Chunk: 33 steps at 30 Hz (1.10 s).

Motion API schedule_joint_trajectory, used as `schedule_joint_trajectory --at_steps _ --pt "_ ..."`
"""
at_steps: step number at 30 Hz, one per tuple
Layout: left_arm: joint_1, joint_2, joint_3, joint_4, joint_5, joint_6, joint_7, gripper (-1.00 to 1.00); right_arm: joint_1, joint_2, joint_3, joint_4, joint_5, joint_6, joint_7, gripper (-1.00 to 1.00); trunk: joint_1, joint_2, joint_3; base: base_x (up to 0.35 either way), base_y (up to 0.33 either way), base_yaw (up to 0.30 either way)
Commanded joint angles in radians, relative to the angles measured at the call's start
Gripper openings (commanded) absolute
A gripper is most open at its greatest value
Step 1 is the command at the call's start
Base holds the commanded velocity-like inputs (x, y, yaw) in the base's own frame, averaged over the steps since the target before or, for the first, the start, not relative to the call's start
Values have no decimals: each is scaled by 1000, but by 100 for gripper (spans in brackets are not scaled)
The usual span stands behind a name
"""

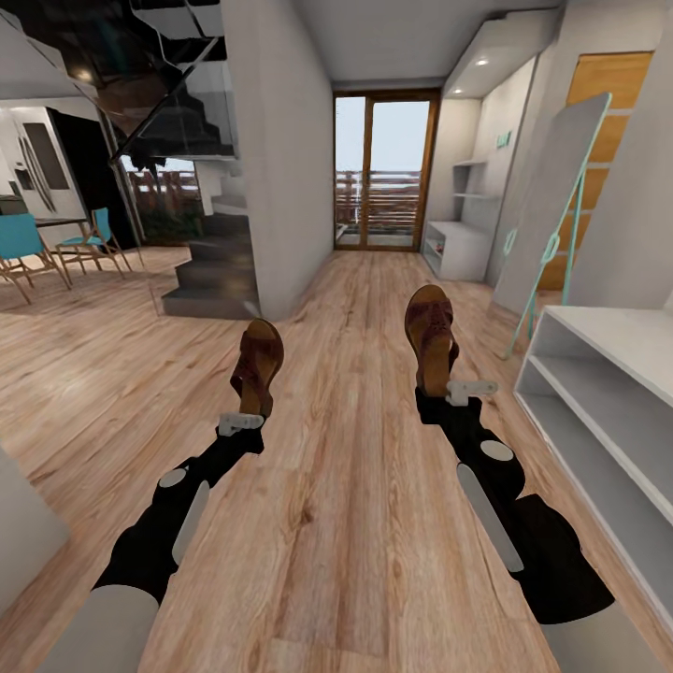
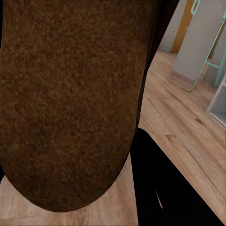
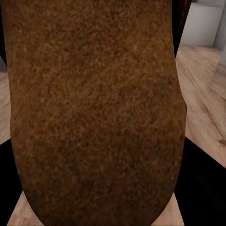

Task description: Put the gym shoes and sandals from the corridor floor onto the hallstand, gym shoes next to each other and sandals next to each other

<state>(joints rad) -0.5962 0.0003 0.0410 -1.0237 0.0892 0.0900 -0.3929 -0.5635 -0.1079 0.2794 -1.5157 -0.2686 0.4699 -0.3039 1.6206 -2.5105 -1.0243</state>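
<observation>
beside us, low on our right, stands the pale flat-shelved hallstand, above grainy wood-plank floor. left of it we carry two slim brown leather sandals, light and flexible: left gripper closed on one sandal's heel, right gripper likewise clamping the other sandal.

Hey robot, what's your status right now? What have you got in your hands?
Left gripper shut on left sandal. Right gripper shut on right sandal. Both held above the floor. Shoe rack at right, nothing between.
</observation>
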Motion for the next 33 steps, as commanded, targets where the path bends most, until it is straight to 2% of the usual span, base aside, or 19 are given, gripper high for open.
schedule_joint_trajectory --at_steps 1,33 --pt "0 0 2 -1 7 8 -7 -100 -1 -1 3 -1 -9 3 -11 -100 0 0 -1 348 0 0" --pt "0 0 2 -1 7 8 -7 -100 -1 -2 3 -1 -9 3 -11 -100 0 0 -1 348 0 0"
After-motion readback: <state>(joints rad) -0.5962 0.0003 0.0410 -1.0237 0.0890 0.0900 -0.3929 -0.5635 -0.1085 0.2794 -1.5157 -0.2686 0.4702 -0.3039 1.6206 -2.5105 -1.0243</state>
